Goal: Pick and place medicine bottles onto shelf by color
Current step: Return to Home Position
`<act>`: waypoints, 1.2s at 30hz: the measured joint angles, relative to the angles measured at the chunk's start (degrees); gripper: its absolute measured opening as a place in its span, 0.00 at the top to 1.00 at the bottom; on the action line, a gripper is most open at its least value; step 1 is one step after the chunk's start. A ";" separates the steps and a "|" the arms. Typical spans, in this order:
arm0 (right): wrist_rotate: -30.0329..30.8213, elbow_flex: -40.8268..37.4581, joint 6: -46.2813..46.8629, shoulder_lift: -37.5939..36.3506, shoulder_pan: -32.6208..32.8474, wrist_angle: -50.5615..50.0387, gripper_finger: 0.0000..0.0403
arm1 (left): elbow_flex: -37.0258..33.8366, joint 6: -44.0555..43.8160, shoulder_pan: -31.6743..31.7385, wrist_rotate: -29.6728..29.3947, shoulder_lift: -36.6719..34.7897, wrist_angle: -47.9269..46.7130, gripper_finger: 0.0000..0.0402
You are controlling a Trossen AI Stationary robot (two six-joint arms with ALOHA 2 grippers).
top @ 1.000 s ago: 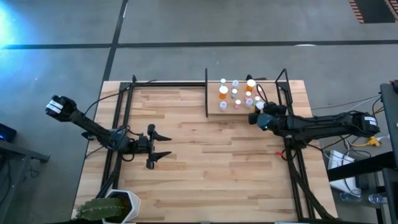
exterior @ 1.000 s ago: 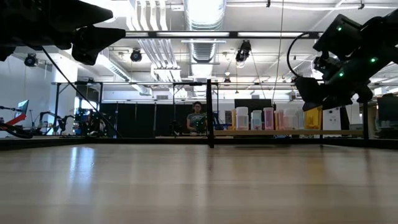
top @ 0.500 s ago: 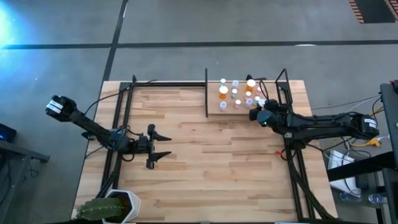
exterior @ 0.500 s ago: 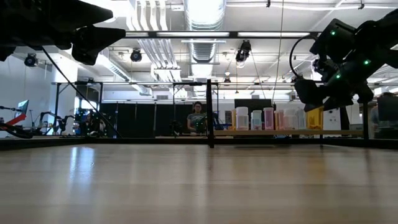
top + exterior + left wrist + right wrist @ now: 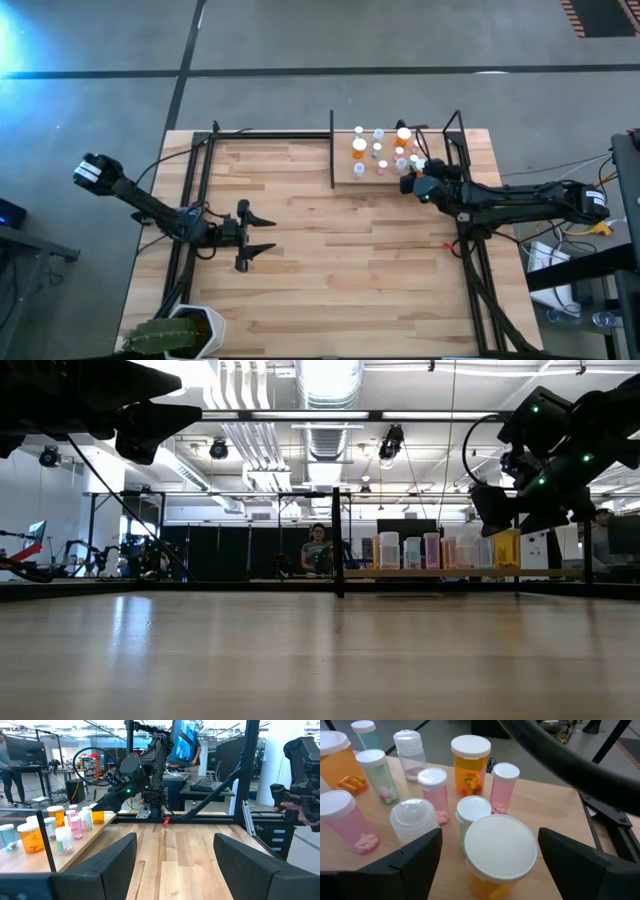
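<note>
Several medicine bottles [image 5: 380,150] with white caps stand upright on their bases on the shelf [image 5: 345,178] at the table's far right; their bodies are orange, pink, green and clear. My right gripper [image 5: 406,183] hangs at the group's near right side, open. Its fingers [image 5: 417,855] stand on either side of an orange bottle [image 5: 501,851] that rests upright on the board among pink ones. I cannot tell whether either finger touches it. My left gripper [image 5: 262,236] waits open above the table's left middle.
A black upright divider bar [image 5: 332,150] bounds the shelf on its left, and black rods [image 5: 455,140] frame the table's sides. A potted green plant [image 5: 175,335] stands at the near left corner. Bare wooden board [image 5: 340,270] lies between the arms.
My right gripper has edged a little toward the table's far edge, closer in among the bottles. The orange bottle between its fingers has shifted a little the same way; the other bottles stand where they were.
</note>
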 joint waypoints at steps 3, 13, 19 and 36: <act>-0.29 0.77 -1.95 -0.21 0.02 -0.26 0.20 | 0.00 0.00 0.00 0.00 0.00 -0.02 0.38; -3.73 12.61 -1.55 -0.18 1.04 -18.78 0.20 | 0.00 2.72 0.00 -0.30 0.00 -0.35 0.38; -4.70 18.32 -2.08 -0.23 4.47 -27.52 0.35 | 0.54 3.17 1.02 -1.72 0.00 -0.75 0.45; -40.88 6.75 -38.73 -1.76 16.57 12.06 0.97 | 1.95 3.98 17.71 23.38 -0.13 -8.37 1.00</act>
